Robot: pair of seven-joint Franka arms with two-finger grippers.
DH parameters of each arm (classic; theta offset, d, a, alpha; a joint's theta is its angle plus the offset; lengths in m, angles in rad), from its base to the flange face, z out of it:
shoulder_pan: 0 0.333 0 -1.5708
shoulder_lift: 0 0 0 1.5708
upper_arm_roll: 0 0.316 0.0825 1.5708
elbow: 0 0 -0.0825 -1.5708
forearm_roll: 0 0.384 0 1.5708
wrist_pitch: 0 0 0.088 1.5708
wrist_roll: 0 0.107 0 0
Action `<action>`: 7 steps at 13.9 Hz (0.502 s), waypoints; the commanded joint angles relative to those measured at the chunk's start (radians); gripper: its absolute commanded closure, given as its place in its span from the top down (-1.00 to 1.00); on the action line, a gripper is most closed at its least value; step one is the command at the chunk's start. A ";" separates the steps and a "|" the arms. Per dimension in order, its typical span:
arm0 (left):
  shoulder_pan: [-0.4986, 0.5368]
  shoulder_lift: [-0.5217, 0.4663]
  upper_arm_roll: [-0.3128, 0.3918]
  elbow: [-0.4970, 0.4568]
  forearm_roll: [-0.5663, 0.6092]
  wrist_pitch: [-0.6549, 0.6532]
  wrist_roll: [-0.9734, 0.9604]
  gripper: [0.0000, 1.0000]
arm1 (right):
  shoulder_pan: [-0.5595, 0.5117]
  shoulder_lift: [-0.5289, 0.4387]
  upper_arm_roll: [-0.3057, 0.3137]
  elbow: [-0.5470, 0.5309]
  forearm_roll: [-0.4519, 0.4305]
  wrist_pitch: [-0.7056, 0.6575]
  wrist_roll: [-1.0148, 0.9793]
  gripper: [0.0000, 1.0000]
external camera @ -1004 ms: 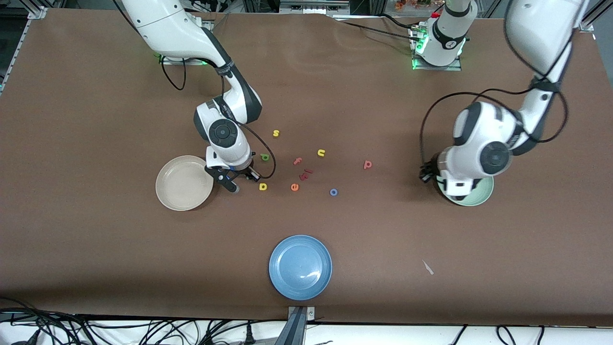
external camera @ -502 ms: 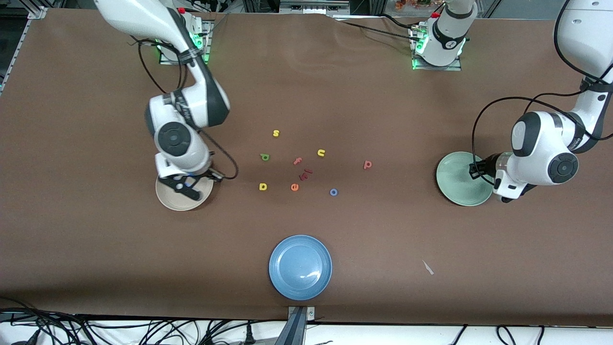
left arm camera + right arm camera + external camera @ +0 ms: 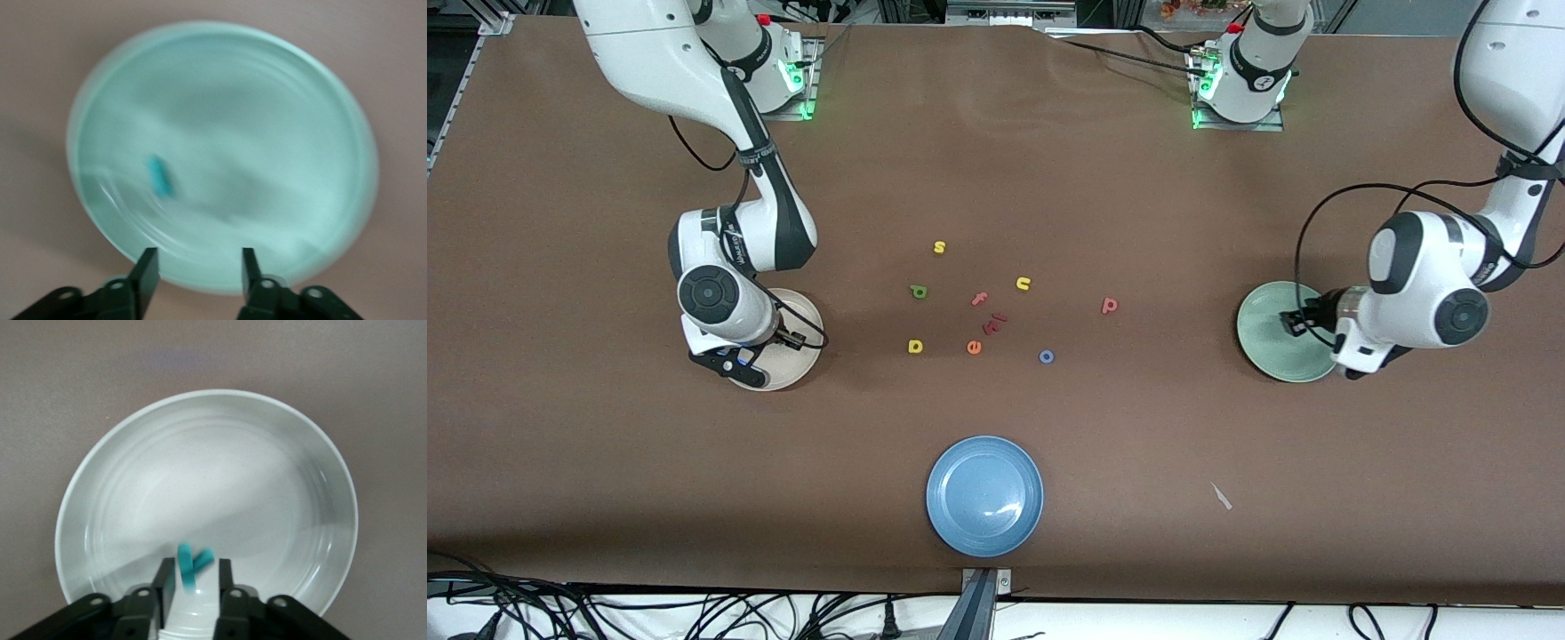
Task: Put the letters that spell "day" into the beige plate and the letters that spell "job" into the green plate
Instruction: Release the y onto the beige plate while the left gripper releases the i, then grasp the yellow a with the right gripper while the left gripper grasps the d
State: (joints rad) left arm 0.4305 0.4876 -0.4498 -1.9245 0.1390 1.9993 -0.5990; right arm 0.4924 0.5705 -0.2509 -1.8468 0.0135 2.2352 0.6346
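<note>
Right wrist view shows the teal y between the right gripper's slightly parted fingers over the beige plate, so letting go fully before lifting would drop it cleanly. Over the green plate, the left gripper stands open and empty, the teal j lying in the plate. Next come yellow d, green a, blue o and red b, which lie well apart on the table and are best pinched from straight above.
</note>
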 commanded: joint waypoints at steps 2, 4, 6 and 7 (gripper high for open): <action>-0.007 -0.040 -0.212 -0.013 0.008 -0.015 -0.320 1.00 | 0.009 -0.052 0.015 0.007 0.019 -0.034 -0.021 1.00; -0.030 -0.002 -0.277 -0.018 0.004 0.128 -0.529 0.99 | 0.009 -0.090 0.067 0.009 0.019 -0.039 -0.024 1.00; -0.132 0.052 -0.268 -0.021 0.019 0.264 -0.701 0.96 | 0.009 -0.103 0.143 0.026 0.014 -0.037 -0.047 1.00; -0.171 0.080 -0.258 -0.021 0.048 0.301 -0.735 0.80 | 0.009 -0.092 0.180 0.040 0.016 -0.022 -0.070 1.00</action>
State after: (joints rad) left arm 0.3213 0.5010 -0.7220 -1.9497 0.1418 2.2206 -1.2306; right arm 0.5027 0.4850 -0.1333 -1.8218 0.0172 2.2151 0.6088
